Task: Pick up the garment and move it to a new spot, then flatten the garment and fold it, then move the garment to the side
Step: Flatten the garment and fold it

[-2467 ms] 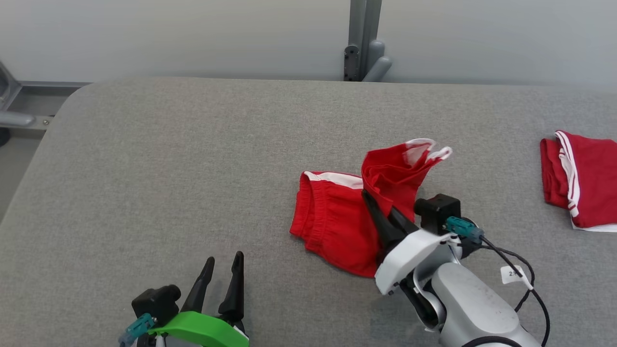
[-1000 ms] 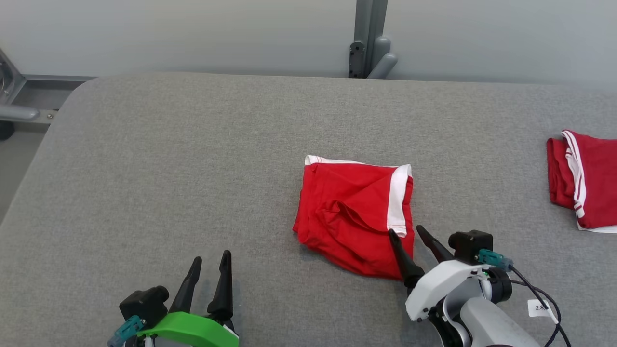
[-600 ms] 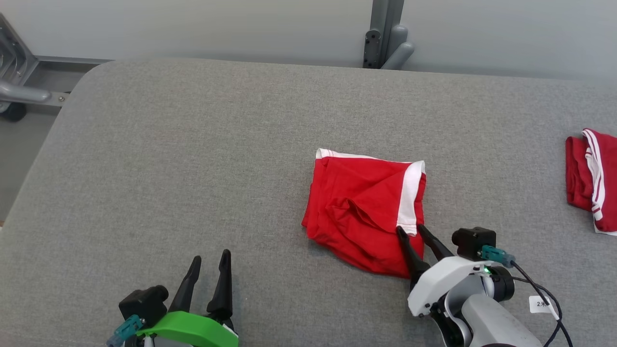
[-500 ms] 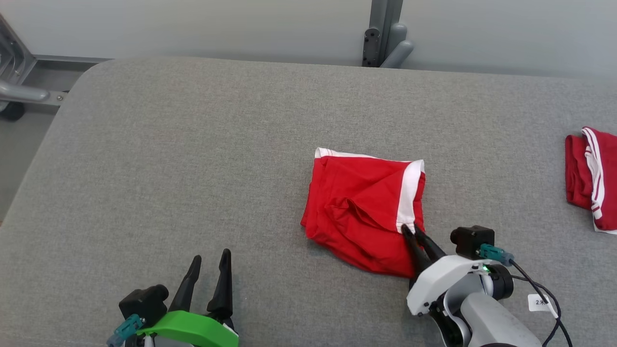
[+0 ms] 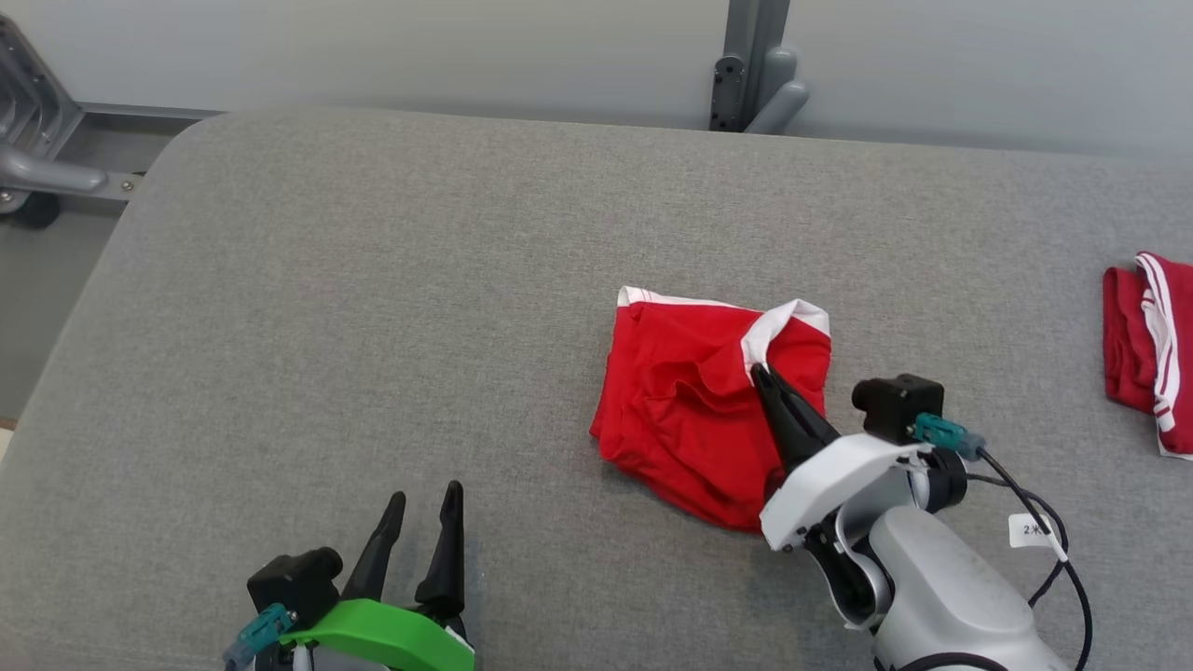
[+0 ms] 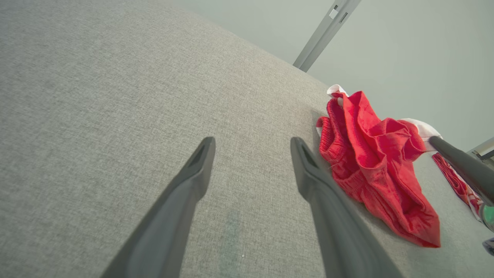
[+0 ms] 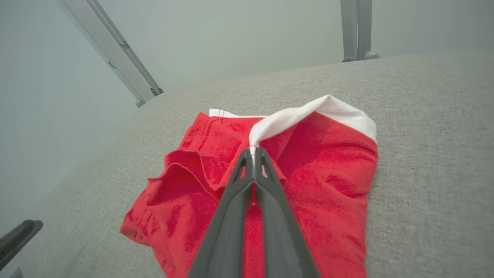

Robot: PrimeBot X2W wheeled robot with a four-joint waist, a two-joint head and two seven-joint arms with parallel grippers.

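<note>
Shorts, red with a white hem, lie bunched near the middle of the grey padded worktop, slightly to the robot's right. The right gripper has its jaws clenched on the near end of that hem, raising 1 corner off the pile, probably because the firm band gives a surer hold for carrying or spreading the cloth. The left gripper hovers well apart at the near edge, jaws spread wide and holding nothing, likely ready to take a 2nd corner. Another red garment sits at the far right edge
</note>
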